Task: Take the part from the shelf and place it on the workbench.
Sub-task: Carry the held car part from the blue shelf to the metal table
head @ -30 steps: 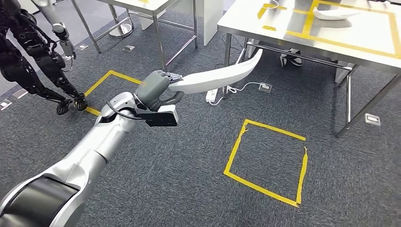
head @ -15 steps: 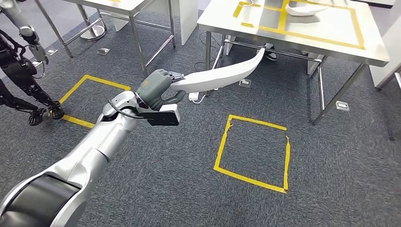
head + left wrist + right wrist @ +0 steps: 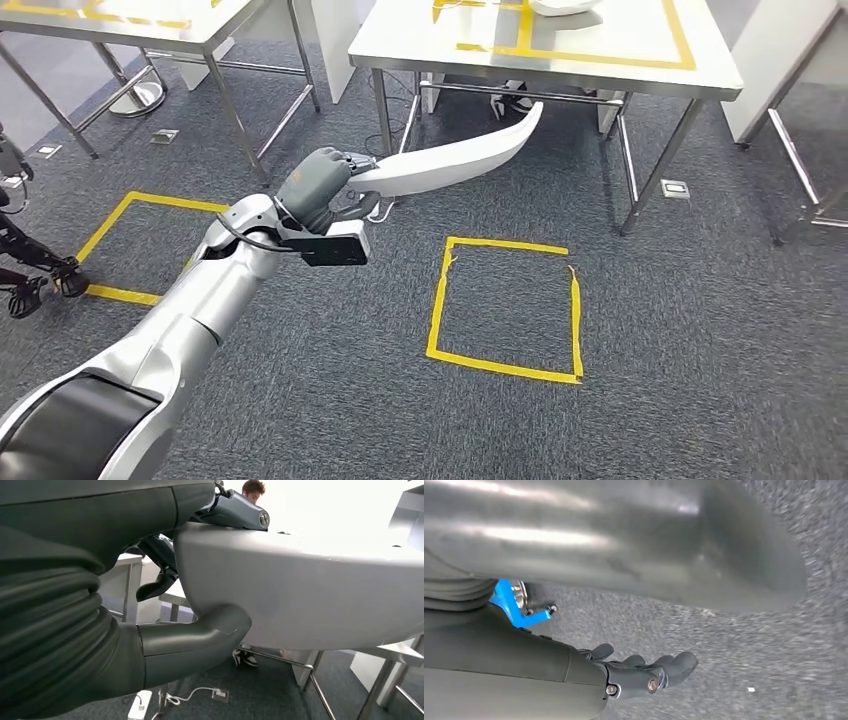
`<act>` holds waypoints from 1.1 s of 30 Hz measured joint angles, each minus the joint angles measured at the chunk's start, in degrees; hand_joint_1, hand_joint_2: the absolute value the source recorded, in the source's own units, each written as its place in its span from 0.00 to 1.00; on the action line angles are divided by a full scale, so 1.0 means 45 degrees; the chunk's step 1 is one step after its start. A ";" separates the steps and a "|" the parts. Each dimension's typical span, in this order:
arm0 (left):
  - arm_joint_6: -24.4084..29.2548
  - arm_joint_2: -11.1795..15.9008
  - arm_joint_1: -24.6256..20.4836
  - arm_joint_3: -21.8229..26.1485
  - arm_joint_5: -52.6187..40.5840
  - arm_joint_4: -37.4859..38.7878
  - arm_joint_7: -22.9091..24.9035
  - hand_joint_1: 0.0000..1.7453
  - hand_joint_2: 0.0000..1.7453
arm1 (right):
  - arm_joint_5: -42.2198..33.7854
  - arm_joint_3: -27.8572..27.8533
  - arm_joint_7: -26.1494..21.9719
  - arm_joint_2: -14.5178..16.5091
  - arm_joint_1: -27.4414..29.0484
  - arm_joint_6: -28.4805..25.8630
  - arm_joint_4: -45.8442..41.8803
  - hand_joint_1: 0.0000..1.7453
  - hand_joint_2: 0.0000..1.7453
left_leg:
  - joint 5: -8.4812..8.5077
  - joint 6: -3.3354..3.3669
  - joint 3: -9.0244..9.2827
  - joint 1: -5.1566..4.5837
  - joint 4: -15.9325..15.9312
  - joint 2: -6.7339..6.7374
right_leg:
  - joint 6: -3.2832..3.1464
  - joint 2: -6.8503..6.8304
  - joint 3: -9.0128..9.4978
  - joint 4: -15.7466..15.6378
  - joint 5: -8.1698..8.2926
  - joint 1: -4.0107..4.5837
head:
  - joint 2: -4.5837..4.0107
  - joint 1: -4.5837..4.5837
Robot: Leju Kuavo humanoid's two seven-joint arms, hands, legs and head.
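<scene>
Between the earlier head views and this one the whole scene has slid leftward and slightly upward: the camera has turned, so the worktop (image 3: 640,80) with its yellow tape outline now sits at upper centre and the taped square on the floor (image 3: 505,308) lies mid-frame. Relative to the arm, the part has not shifted.

The left robot hand (image 3: 318,185), left of centre in the head view, is clamped around the thick end of the part (image 3: 455,158), with the thumb (image 3: 200,635) curled under it in the left wrist view. The part juts toward the upper right, its tip just below the worktop's near edge in the picture. The right robot hand (image 3: 644,672) holds nothing, fingers loosely apart above the carpet.

Risk, as I judge it: the long part is held at one end only, so it can lever in the grip and twist or slip. Its tip rides higher than the worktop surface and could strike the edge or a steel leg if lowered before the approach.

The part is a long, curved, smooth white blade tapering to a point, glossy like moulded plastic. The worktop is pale and flat on thin metal legs; the floor is coarse grey carpet.
</scene>
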 joint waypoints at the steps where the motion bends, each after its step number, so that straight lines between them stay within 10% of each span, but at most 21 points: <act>1: 0.0000 0.0015 0.0002 0.0000 0.0000 -0.0006 0.0010 1.00 1.00 | -0.0010 0.0000 0.0005 0.0001 0.0005 -0.0007 0.0000 0.00 0.00 | 0.0416 0.0034 0.0297 0.0008 -0.0628 -0.0054 | 0.0012 0.0132 0.0002 0.0017 0.0001 -0.0003 | 0.0000 -0.0006; 4: 0.0000 0.0051 -0.0052 0.0000 0.0000 -0.0030 0.0021 1.00 1.00 | -0.0051 0.0000 0.0022 0.0008 -0.0017 -0.0017 0.0000 0.00 0.00 | 0.1326 0.0151 0.1394 0.0036 -0.2934 -0.0631 | 0.0166 0.0483 -0.0076 0.0071 0.0021 -0.0003 | 0.0000 -0.0011; 7: 0.0000 0.0017 -0.0075 0.0000 0.0000 -0.0078 0.0030 1.00 1.00 | -0.0066 0.0000 0.0067 0.0015 0.0008 -0.0030 0.0000 0.00 0.00 | 0.1398 0.0324 0.1545 -0.0008 -0.3313 -0.0606 | 0.0453 0.0797 -0.0180 -0.0016 0.0148 -0.0059 | 0.0000 0.0005; 10: 0.0000 -0.0029 -0.0088 0.0000 0.0002 -0.0189 0.0053 1.00 1.00 | -0.0036 0.0000 0.0197 0.0026 0.0071 -0.0070 0.0000 0.00 0.00 | 0.1552 0.0597 0.1607 0.0036 -0.3527 -0.0252 | 0.0618 0.0299 -0.0524 0.0575 -0.0224 -0.0027 | 0.0000 0.0089; 14: 0.0000 -0.0023 0.0037 0.0000 0.0004 -0.0222 0.0066 1.00 1.00 | 0.0011 0.0000 0.0293 0.0049 0.0000 -0.0107 0.0000 0.00 0.00 | 0.1565 0.0700 0.1579 -0.0027 -0.3544 0.0225 | 0.0666 -0.0383 -0.1810 0.3326 -0.1352 0.0002 | 0.0000 0.0180; 19: -0.0016 -0.0006 0.0076 0.0000 0.0002 -0.0291 0.0068 1.00 1.00 | 0.0011 0.0000 0.0465 0.0066 -0.0009 -0.0285 0.0000 0.00 0.00 | 0.1414 0.0573 0.1561 -0.0110 -0.3375 0.0760 | 0.0492 -0.0976 -0.0209 0.0456 -0.0100 0.0110 | 0.0000 0.0188; 23: -0.0040 -0.0006 0.0048 0.0000 0.0000 -0.0356 0.0079 1.00 1.00 | 0.0011 0.0000 0.0525 0.0087 0.0016 -0.0398 0.0000 0.00 0.00 | 0.1300 0.0306 0.1598 -0.0169 -0.3355 0.1026 | 0.0194 -0.0785 -0.0062 0.0025 -0.0049 0.0141 | 0.0000 0.0152; 29: -0.0074 0.0065 0.0085 0.0000 0.0001 -0.0362 0.0064 1.00 1.00 | -0.0089 -0.0006 0.0633 0.0118 -0.0020 -0.0517 0.0000 0.00 0.00 | -0.0328 -0.0048 0.0045 -0.0034 0.0036 0.0011 | -0.0052 -0.0175 -0.0054 -0.0021 0.0027 0.0040 | 0.0000 0.0028; 31: -0.0104 0.0058 0.0099 0.0000 0.0000 -0.0335 0.0057 1.00 1.00 | -0.0147 -0.0023 0.0708 0.0124 -0.0001 -0.0557 0.0000 0.00 0.00 | 0.0077 -0.0015 0.0113 -0.0014 -0.0156 -0.0023 | -0.0042 0.0093 -0.0051 0.0003 0.0031 0.0038 | 0.0000 0.0012; 33: -0.0120 0.0041 0.0057 0.0001 0.0000 -0.0331 0.0056 1.00 1.00 | -0.0197 -0.0049 0.0737 0.0131 0.0003 -0.0585 0.0000 0.00 0.00 | 0.0930 0.0086 0.0874 0.0010 -0.1804 -0.0356 | 0.0007 0.0355 -0.0062 0.0045 0.0035 0.0040 | 0.0000 -0.0005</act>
